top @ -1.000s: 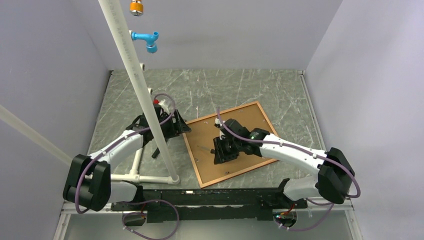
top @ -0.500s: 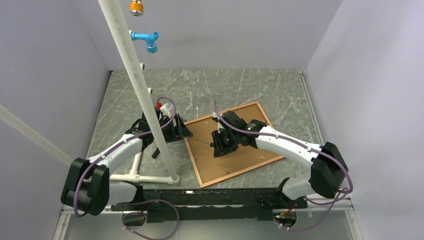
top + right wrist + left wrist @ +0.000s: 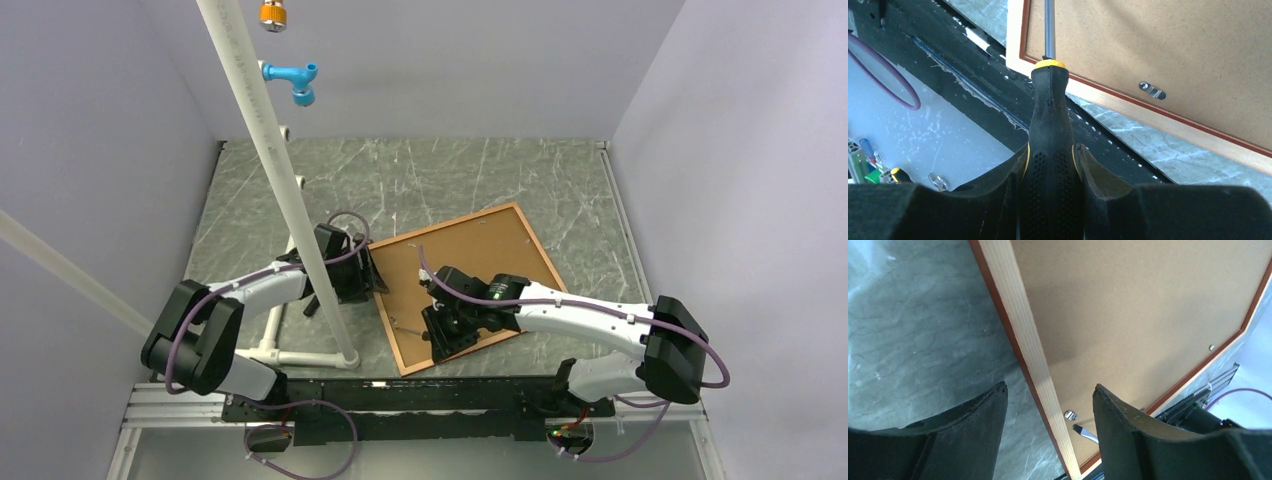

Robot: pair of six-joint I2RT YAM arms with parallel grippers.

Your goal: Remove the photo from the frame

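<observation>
Clamping a black-and-yellow screwdriver [image 3: 1049, 125], the right gripper [image 3: 1050, 170] aims its shaft at the frame [image 3: 1023, 330], which lies face-down near the counter's [image 3: 420, 170] near edge. The photo [image 3: 1138, 300], brown backing up, sits inside with a metal clip [image 3: 1152, 90] on it. The left gripper [image 3: 1049, 387] straddles the left rail, fingers apart. Removal appears not yet begun.

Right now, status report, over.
Left gripper open over frame edge. Right gripper shut on screwdriver. Photo face down in frame; clip on its back.
</observation>
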